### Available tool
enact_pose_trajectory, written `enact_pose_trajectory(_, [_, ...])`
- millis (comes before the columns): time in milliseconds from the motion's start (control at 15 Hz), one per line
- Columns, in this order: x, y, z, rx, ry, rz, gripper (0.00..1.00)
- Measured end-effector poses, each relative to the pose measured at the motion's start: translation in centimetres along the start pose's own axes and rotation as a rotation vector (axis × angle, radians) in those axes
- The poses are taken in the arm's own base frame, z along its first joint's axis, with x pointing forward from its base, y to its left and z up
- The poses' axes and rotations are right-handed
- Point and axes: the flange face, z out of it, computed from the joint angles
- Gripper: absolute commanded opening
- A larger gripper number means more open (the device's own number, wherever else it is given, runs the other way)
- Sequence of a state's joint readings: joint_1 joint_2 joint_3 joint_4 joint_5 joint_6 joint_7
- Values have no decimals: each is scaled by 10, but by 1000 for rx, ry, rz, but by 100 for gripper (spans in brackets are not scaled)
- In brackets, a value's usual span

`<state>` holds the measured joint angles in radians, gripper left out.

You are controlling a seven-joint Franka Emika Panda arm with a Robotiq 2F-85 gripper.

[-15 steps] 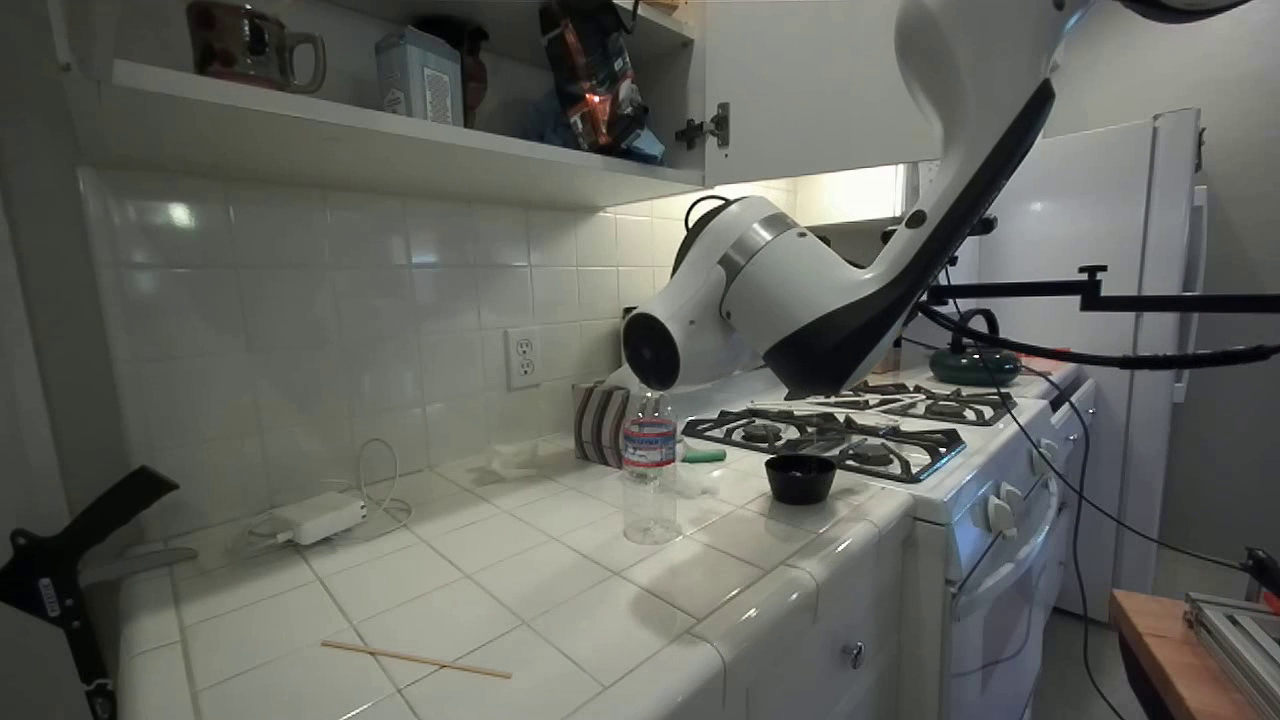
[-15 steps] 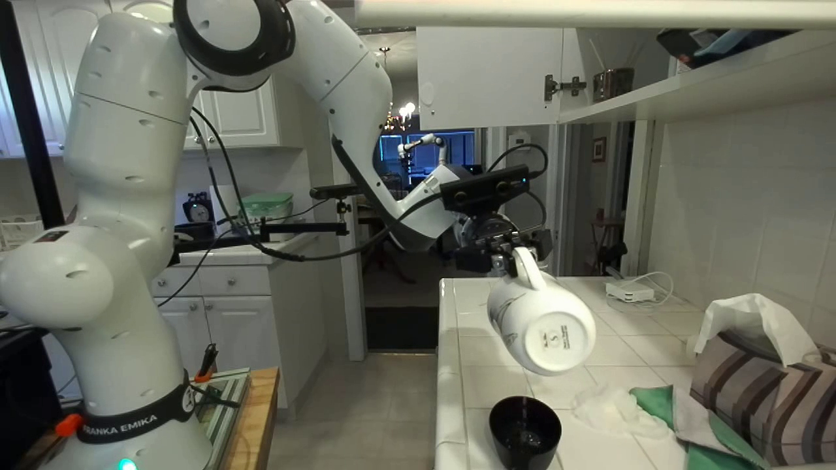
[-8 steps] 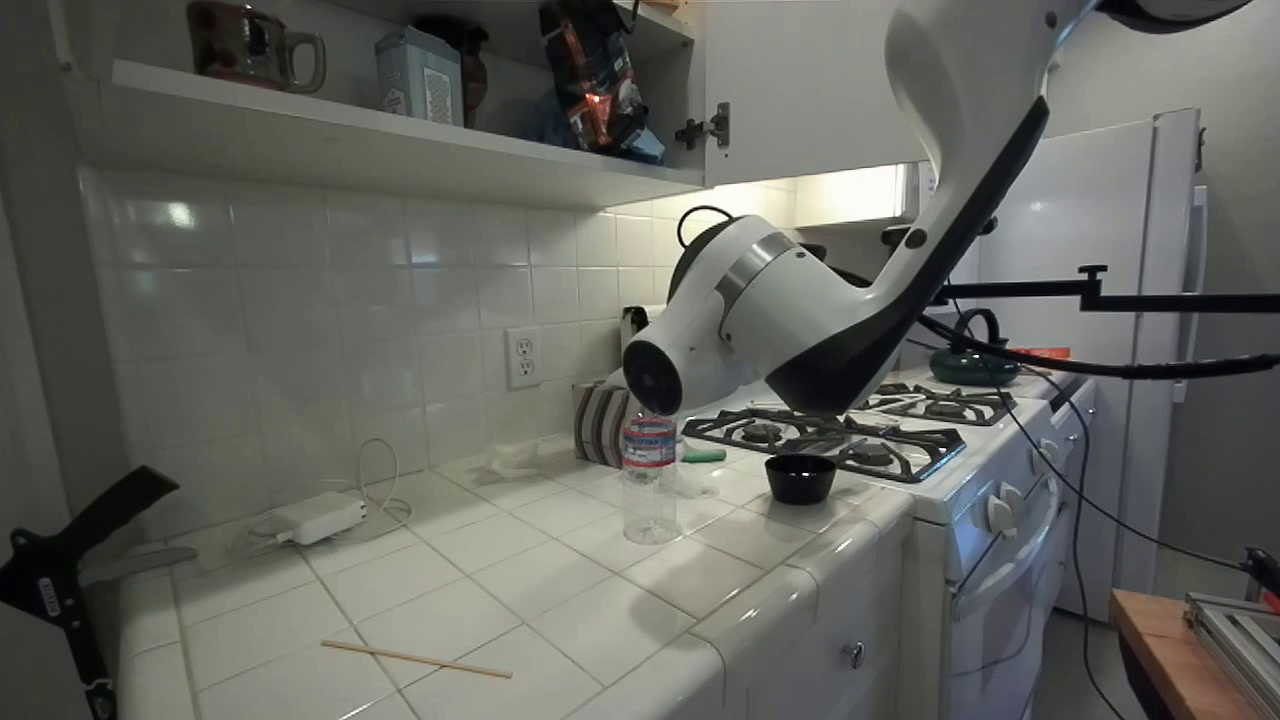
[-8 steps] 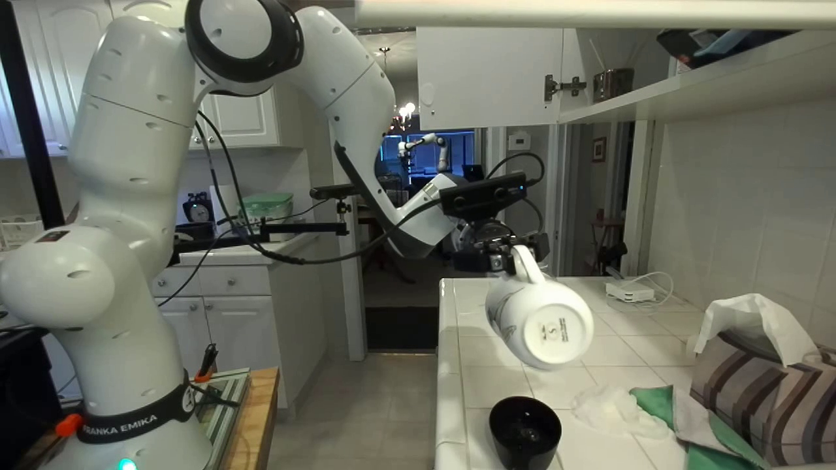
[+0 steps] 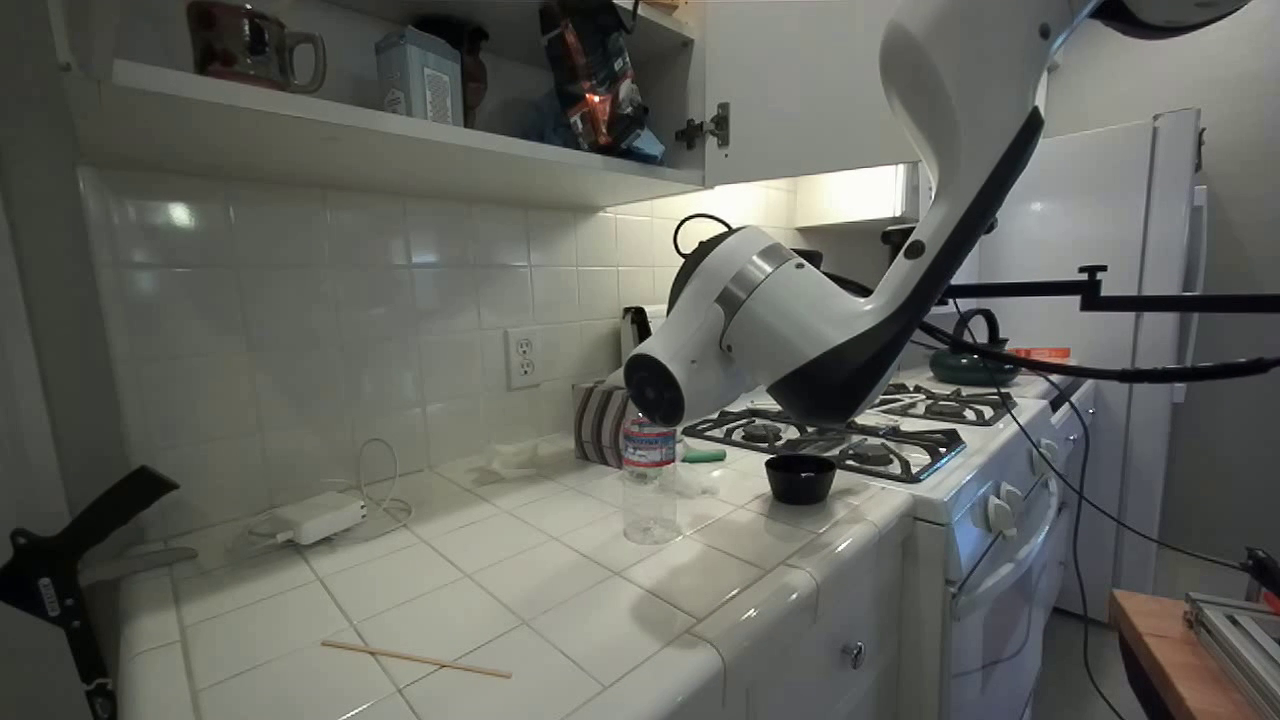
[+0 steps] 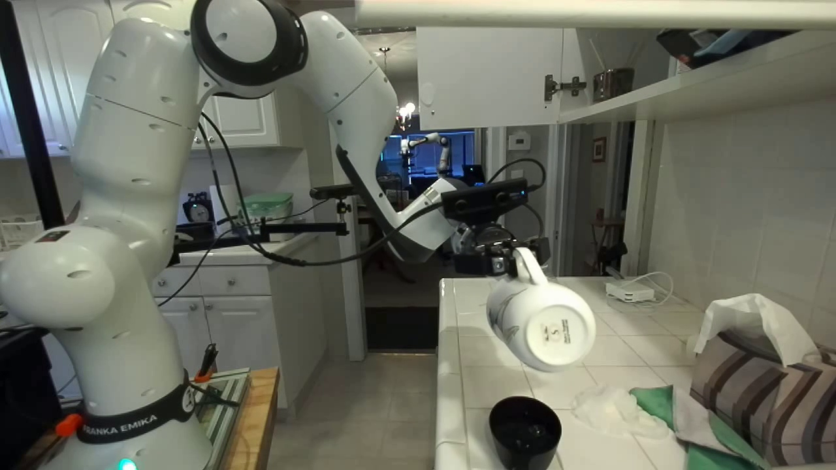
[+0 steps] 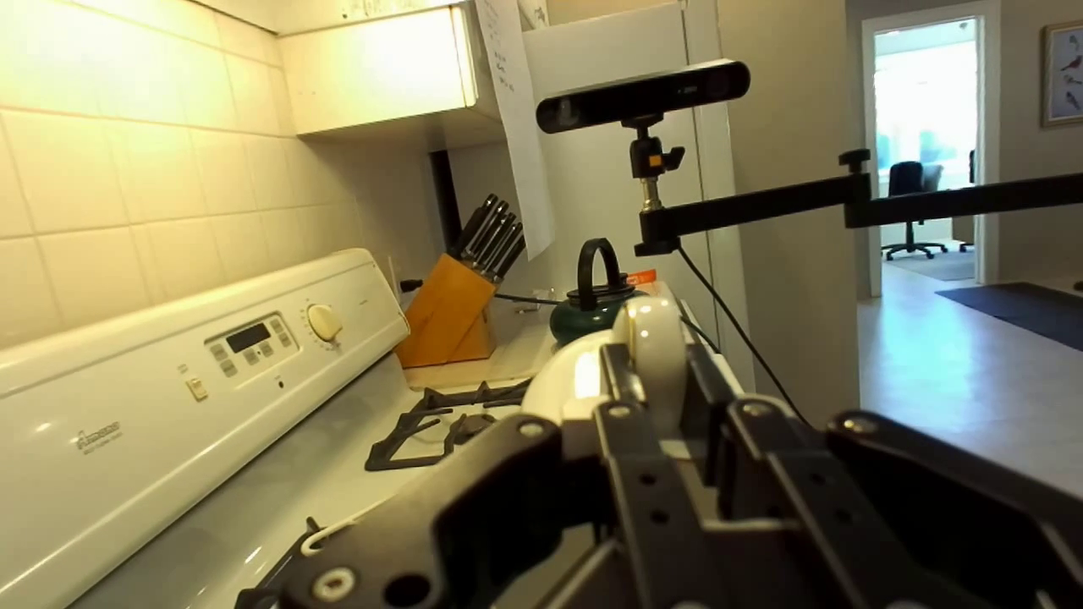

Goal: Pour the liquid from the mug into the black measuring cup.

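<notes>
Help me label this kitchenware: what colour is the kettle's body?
Dark green; the kettle shows best in the wrist view.

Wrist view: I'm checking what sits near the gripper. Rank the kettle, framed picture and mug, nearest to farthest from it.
1. Mug: handle held in the gripper.
2. Kettle: partly hidden behind the mug.
3. Framed picture: far off, right edge.
</notes>
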<state>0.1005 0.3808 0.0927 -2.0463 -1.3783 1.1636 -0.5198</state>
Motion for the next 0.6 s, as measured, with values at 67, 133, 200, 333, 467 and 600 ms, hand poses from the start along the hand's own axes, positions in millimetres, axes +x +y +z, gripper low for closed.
enact_pose_trajectory(67, [0, 0, 0, -1, -1, 1, 4])
enact_pose_trajectory(133, [-1, 1, 0, -1, 0, 3, 4])
enact_pose_trajectory(200, [-2, 3, 0, 0, 4, 8, 4])
enact_pose_trajectory(333, [-6, 10, 1, 12, 37, 23, 4])
enact_pose_trajectory(467, [-10, 17, 6, 62, 122, 34, 4])
enact_pose_trajectory(600, [-18, 24, 15, 125, 212, 38, 4])
